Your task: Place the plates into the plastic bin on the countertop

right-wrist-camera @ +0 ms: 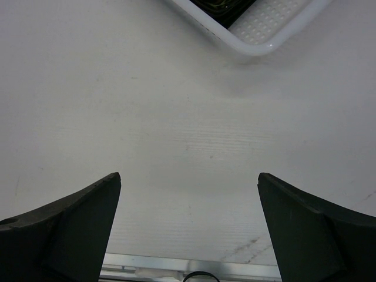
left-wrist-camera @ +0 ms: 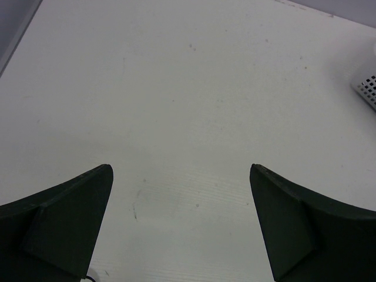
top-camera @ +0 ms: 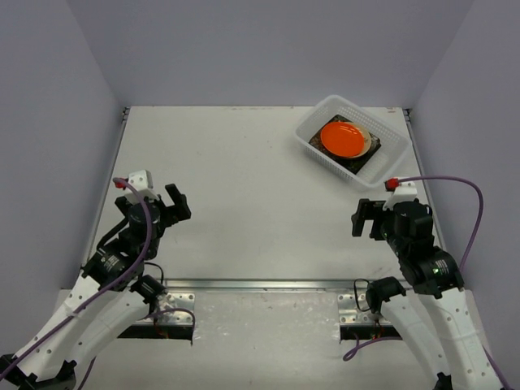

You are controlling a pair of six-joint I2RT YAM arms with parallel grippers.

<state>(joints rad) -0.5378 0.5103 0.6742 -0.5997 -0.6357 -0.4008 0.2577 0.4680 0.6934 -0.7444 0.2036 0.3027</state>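
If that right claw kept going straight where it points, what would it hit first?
Probably the near corner of the white translucent slotted plastic bin; if tilted downward, the plain white countertop first. Depth unclear.

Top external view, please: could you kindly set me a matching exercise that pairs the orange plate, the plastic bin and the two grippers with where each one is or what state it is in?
Column one:
1. orange plate
2. plastic bin
3. left gripper
4. right gripper

Column two:
A. open, above the left side of the countertop
B. standing at the far right corner of the countertop
C. lying topmost inside the bin
D. open, on the right, with the bin's corner just ahead of it

Pairs: 1-C, 2-B, 3-A, 4-D
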